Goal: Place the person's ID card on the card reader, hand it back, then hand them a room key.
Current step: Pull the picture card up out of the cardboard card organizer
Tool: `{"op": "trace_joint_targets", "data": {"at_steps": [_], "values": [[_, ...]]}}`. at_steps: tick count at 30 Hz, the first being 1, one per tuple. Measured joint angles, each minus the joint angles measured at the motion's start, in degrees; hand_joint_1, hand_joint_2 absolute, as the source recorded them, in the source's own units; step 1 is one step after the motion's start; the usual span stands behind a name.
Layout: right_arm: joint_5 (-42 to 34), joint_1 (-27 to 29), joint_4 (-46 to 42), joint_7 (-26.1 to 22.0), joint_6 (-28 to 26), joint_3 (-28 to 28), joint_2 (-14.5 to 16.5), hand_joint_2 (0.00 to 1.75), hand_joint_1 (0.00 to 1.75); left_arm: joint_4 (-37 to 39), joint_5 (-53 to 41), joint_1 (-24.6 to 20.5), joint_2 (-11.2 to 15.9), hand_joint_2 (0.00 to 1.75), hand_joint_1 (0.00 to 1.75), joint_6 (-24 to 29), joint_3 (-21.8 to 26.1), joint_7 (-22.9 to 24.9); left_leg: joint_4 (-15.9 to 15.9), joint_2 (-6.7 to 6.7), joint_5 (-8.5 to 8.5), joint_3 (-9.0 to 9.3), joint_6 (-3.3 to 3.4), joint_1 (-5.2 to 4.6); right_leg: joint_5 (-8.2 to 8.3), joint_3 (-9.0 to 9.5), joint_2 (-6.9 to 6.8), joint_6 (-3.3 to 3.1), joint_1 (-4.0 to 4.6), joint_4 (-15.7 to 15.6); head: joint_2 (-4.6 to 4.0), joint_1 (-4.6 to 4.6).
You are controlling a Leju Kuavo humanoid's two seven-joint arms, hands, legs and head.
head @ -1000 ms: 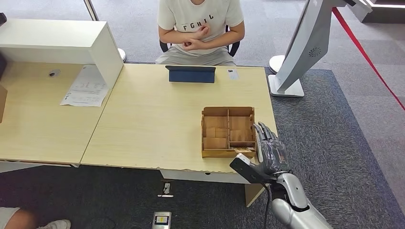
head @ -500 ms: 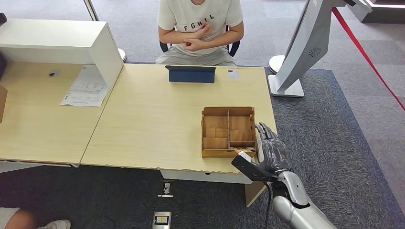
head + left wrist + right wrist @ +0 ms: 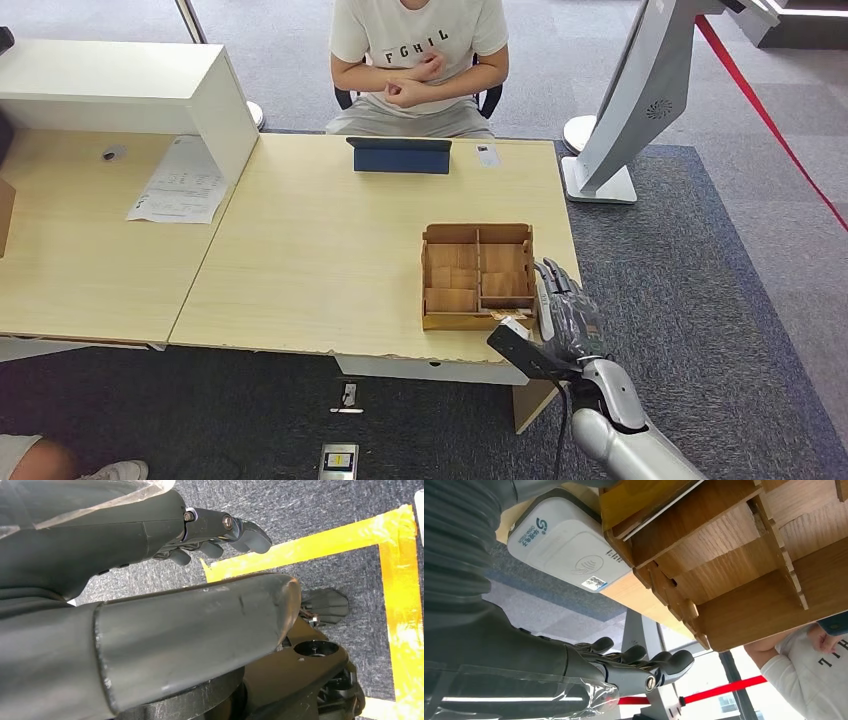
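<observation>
The ID card (image 3: 487, 155) lies on the table's far edge, just right of the blue tablet stand (image 3: 399, 155) and before the person (image 3: 420, 60); the card reader (image 3: 569, 550) sits beside the wooden box (image 3: 477, 275). I'd reach across the box without clipping it. The right hand (image 3: 565, 315) hovers by the box, fingers loosely extended, empty. The left hand (image 3: 200, 535) hangs over the floor, fingers lightly curled, holding nothing.
</observation>
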Motion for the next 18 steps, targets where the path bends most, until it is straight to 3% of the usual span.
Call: {"op": "trace_joint_targets", "data": {"at_steps": [18], "values": [[-1.72,-0.48,3.38,-1.19,-1.09,2.00,0.34,1.75,0.00,0.00,0.14,-0.60,0.00,0.00,0.00,-0.15,0.00,0.59,0.00,0.00,0.00,0.00,0.00,0.00,0.00,0.01,0.00,0.00,0.00,0.00,0.00,-0.01]]}}
